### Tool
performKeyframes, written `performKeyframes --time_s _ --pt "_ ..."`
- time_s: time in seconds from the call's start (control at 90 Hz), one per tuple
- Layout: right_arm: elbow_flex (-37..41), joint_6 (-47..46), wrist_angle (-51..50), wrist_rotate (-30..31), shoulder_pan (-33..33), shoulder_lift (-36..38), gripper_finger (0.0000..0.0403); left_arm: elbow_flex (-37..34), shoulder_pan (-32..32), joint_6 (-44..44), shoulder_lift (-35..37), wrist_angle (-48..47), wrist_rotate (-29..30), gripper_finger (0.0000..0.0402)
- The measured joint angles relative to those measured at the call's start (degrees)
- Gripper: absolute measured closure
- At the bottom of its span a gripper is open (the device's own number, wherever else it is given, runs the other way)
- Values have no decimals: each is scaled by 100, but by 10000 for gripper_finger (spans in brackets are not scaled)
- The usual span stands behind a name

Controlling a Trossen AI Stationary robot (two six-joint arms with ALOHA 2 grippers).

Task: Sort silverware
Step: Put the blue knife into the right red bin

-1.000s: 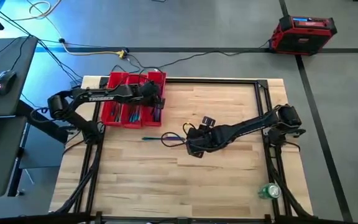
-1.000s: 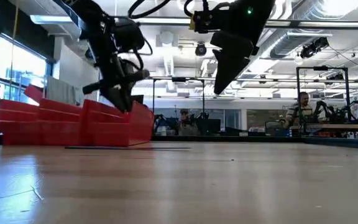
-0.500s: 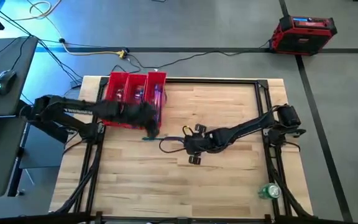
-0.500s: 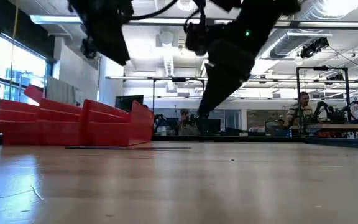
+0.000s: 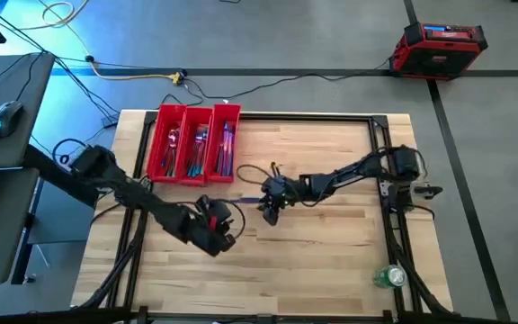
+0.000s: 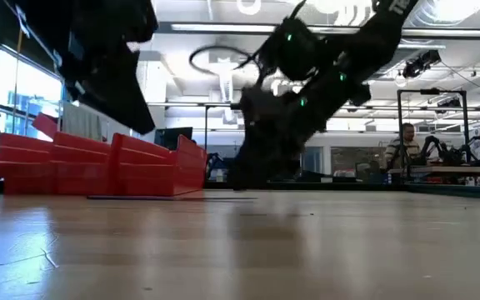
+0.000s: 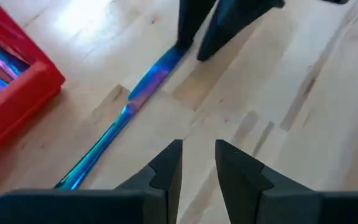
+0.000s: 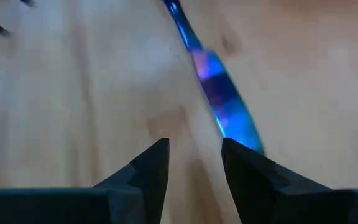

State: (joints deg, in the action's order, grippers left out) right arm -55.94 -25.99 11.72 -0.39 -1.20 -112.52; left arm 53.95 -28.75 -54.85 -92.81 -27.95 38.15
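One slim, flat piece of silverware with a glossy blue-to-violet sheen lies loose on the pale wood-grain table, just in front of the red tray; whether it is a knife or a spoon handle cannot be told. The right gripper is down at its far end, matte dark fingers slightly parted with bare wood between them, the shiny blade lying just beside one finger rather than inside the gap. The left gripper hovers nearer the table's front edge, its two angular black fingers a narrow gap apart and holding nothing. The tray is glossy plastic with three long compartments, each holding more rainbow-finished pieces. A green can sits near the right front corner. Off the table, a red case stands on the grey floor, and cables trail behind the tray. In the low view a person sits at a bench well behind the arms.
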Motion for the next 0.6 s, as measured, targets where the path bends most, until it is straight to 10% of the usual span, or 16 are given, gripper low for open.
performKeyframes --time_s 0.4,0.6 --pt "-91 -98 -508 -1433 -101 -160 310 181 -31 254 -527 123 45 326" --pt "-51 7 201 -388 -102 -59 311 184 -85 266 -521 115 395 326"
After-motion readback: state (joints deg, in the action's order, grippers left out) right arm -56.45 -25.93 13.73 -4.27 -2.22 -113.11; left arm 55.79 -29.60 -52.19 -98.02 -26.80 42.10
